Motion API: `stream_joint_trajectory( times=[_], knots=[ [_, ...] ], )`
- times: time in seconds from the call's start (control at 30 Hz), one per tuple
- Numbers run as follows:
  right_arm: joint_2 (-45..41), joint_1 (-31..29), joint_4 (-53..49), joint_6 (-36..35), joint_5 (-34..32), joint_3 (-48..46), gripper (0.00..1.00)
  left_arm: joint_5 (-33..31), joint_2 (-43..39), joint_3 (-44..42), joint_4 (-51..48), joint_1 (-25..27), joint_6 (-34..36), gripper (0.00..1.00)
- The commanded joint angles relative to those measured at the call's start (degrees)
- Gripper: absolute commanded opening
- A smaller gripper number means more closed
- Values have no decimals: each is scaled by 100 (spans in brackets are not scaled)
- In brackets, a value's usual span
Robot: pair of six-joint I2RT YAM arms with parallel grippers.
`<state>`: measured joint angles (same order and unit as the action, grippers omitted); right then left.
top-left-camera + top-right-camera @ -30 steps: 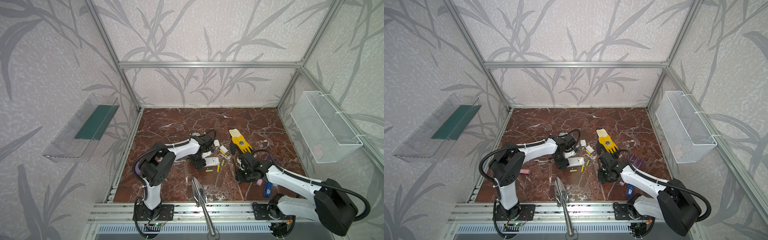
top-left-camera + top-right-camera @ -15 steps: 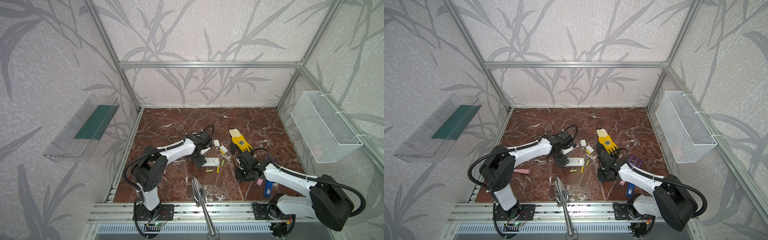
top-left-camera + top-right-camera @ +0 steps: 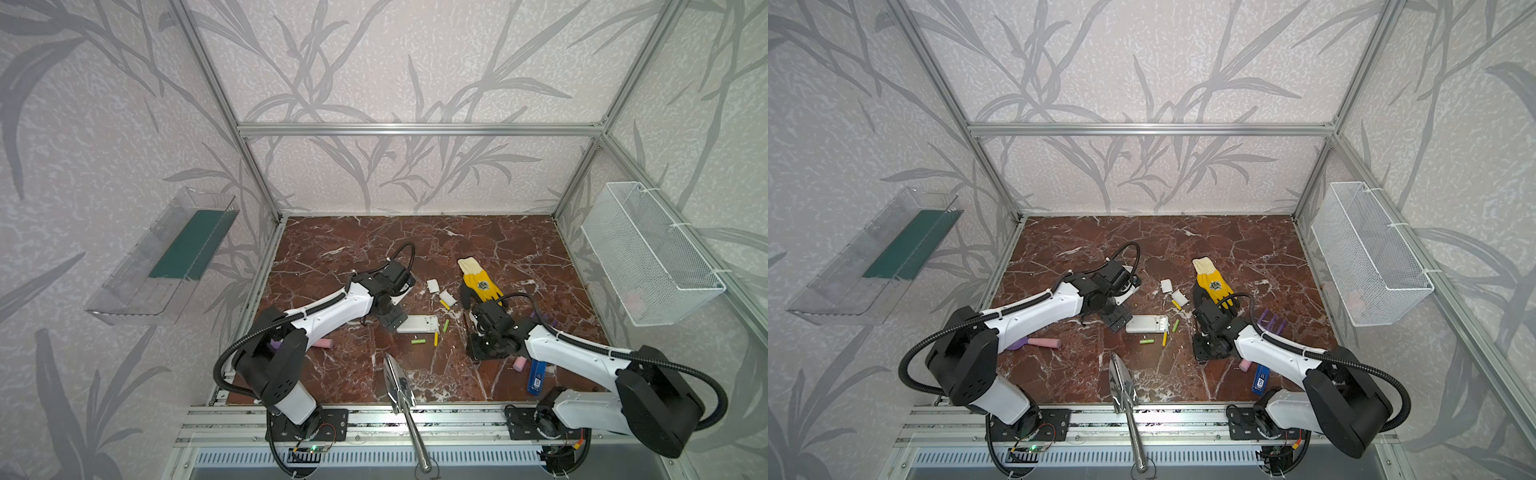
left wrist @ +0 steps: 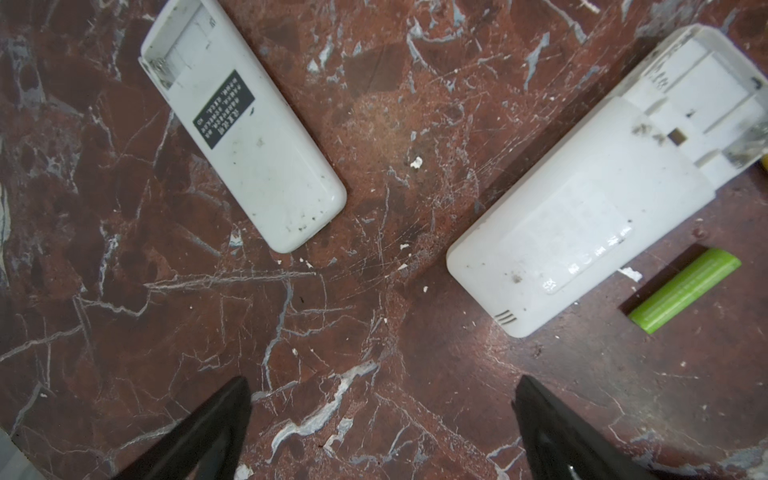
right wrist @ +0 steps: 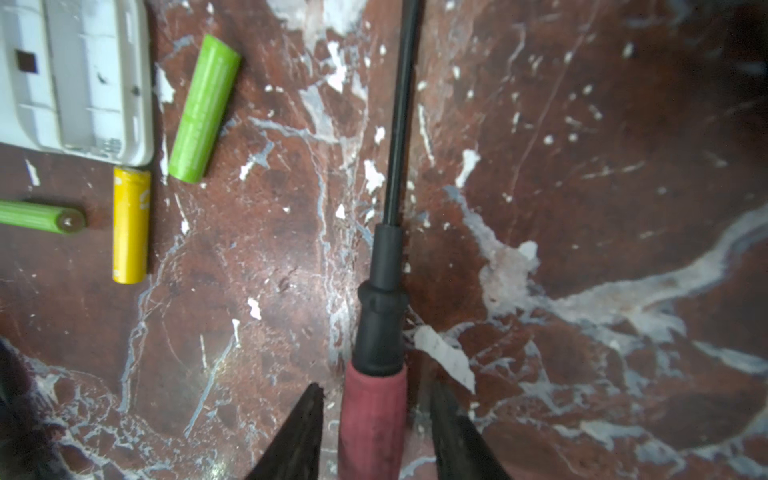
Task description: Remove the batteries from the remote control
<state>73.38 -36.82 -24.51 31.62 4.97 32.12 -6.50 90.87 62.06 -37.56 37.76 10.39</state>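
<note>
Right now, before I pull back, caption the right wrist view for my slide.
Right gripper, jaws open astride the pink-handled screwdriver; three batteries lie loose beside the remote.

On the worktop (image 3: 332, 249), the remote control (image 3: 417, 323) lies centrally; batteries (image 3: 418, 341) lie around its right end; a glove (image 3: 482, 284) lies farther right and behind.
</note>
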Motion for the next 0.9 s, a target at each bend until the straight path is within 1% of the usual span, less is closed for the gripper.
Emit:
stream_joint_trajectory(
  times=[0.0,0.03,0.07,0.1,0.17,0.2,0.23,0.37,0.5,0.6,0.7,0.8,0.87],
  knots=[
    [59,-5,-212,-107,-161,72,52,-144,-323,-154,239,-56,-212,99],
    [24,-1,-235,-133,-171,107,55,-143,-400,-199,270,-60,-221,99],
    [-24,3,-254,-167,-179,143,65,-141,-475,-236,312,-75,-243,99],
    [-66,16,-281,-200,-181,182,72,-97,-542,-274,355,-92,-256,99],
    [-176,25,-358,-280,-190,278,82,23,-719,-371,476,-152,-283,99],
    [-223,28,-393,-323,-189,323,89,86,-804,-420,536,-179,-292,99],
    [-290,33,-440,-376,-190,375,99,164,-921,-498,618,-208,-301,99],
    [-633,43,-455,-569,-206,503,99,429,-1450,-856,1027,-378,-407,99],
    [-1054,83,-401,-821,-484,546,99,376,-2019,-1279,1425,-611,-633,99],
    [-1207,299,-430,-1064,-681,620,99,155,-2477,-1645,1664,-872,-874,100],
    [-1230,665,-413,-1356,-874,771,99,-156,-2951,-2091,1963,-1289,-1213,100],
    [-1298,999,-224,-1802,-1436,854,99,-481,-3361,-2555,2430,-1628,-1316,100],
    [-1370,1275,74,-2090,-1828,815,99,-656,-3549,-2720,2577,-1849,-1406,100]
  ],
)
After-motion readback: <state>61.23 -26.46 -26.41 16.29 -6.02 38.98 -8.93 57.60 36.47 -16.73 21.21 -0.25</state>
